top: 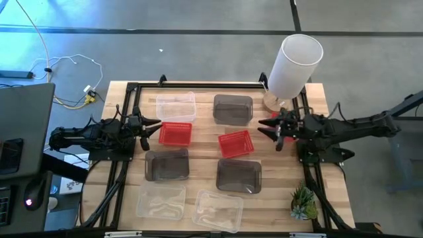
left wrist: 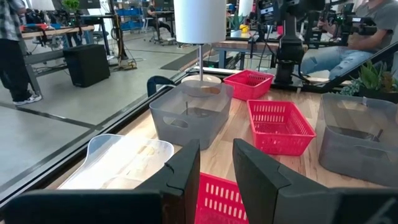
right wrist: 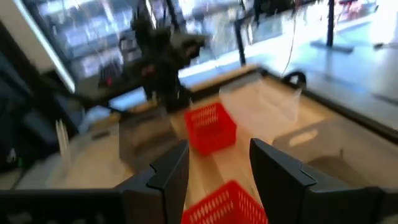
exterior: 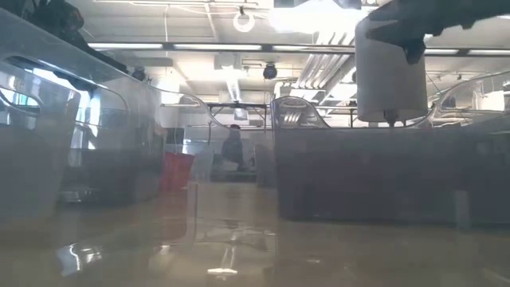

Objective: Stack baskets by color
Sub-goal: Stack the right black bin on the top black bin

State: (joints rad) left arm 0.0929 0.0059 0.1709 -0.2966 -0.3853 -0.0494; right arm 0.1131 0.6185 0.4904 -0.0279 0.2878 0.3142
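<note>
Wooden table [top: 198,178], framed by black rails, is set on a grey floor. Left gripper [top: 153,123] is held at the left edge, jaws parted and empty, just beside a red basket [top: 175,133] whose long axis runs across the table. Right gripper [top: 266,124] is held at the right side, jaws partly open, nothing between them; a second red basket [top: 236,143] lies near, slightly skewed. Grey baskets [top: 232,108] [top: 166,164] [top: 238,175] and clear baskets [top: 176,106] [top: 160,201] [top: 217,210] are spread apart, openings up. Bare wood shows between them. A white cylinder [top: 295,65] stands at the far right corner, a small plant [top: 303,202] at the near right.
</note>
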